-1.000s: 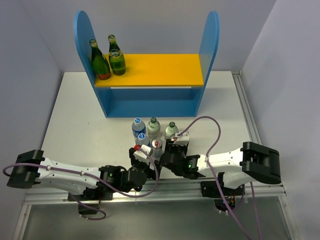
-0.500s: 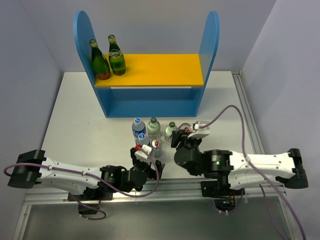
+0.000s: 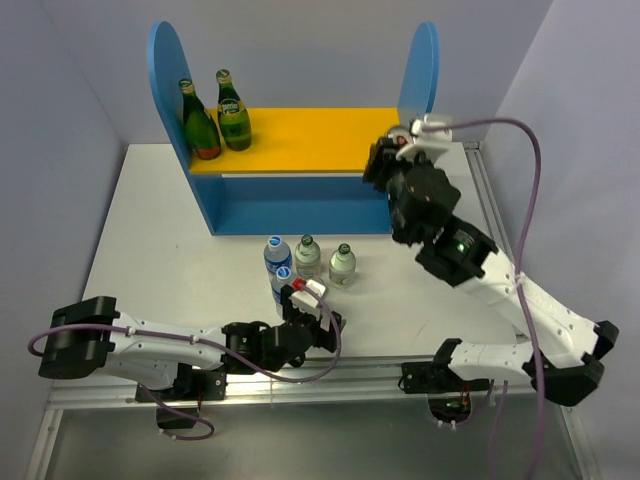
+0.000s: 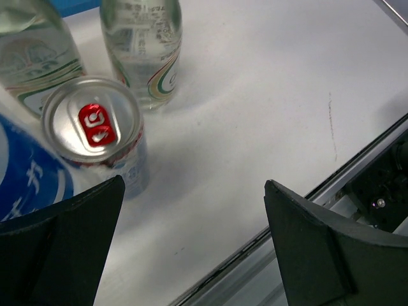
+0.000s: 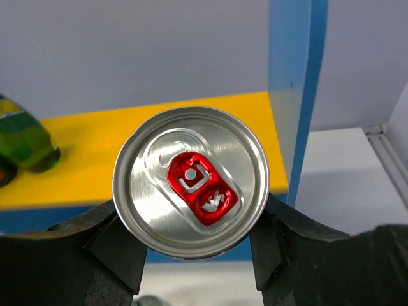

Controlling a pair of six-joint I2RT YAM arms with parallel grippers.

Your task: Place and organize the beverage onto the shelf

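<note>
While right tool [image 5: 191,245] grips a can [image 5: 191,182] at the shelf [image 5: 299,95], left tool [image 4: 191,248] spread

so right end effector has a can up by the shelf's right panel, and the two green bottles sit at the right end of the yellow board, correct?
No: the two green bottles stand at the left end of the yellow board, as the top external view shows. The rest holds: the right end effector grips a can by the shelf's right panel.
</note>
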